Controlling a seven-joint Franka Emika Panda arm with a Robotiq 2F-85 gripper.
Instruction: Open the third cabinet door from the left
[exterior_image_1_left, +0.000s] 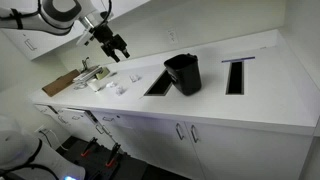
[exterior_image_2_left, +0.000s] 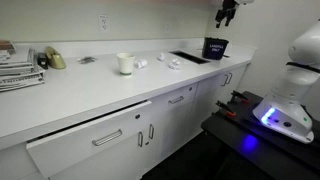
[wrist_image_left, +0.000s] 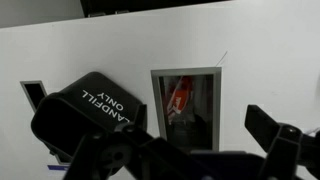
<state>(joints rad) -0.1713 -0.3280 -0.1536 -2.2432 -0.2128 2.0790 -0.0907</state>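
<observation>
The base-cabinet doors run under the white counter (exterior_image_2_left: 90, 85), all flat, white and shut. Counting from the left in an exterior view, the third door (exterior_image_2_left: 208, 108) lies past the pair with slim silver handles (exterior_image_2_left: 146, 134). In an exterior view the door fronts (exterior_image_1_left: 180, 140) show only at a steep angle. My gripper (exterior_image_1_left: 113, 44) hangs high above the counter, far from the doors, also at the top edge of an exterior view (exterior_image_2_left: 228, 10). In the wrist view its fingers (wrist_image_left: 185, 150) are spread wide and empty. No door shows in the wrist view.
A black bin marked "LANDFILL ONLY" (wrist_image_left: 90, 110) stands on the counter (exterior_image_1_left: 183, 73) beside two rectangular counter openings (exterior_image_1_left: 236, 75); something red lies inside one (wrist_image_left: 180, 98). A white cup (exterior_image_2_left: 125, 63) and small items sit on the counter. A drawer (exterior_image_2_left: 90, 142) stands pulled out. A white robot base (exterior_image_2_left: 285, 100) stands in the aisle.
</observation>
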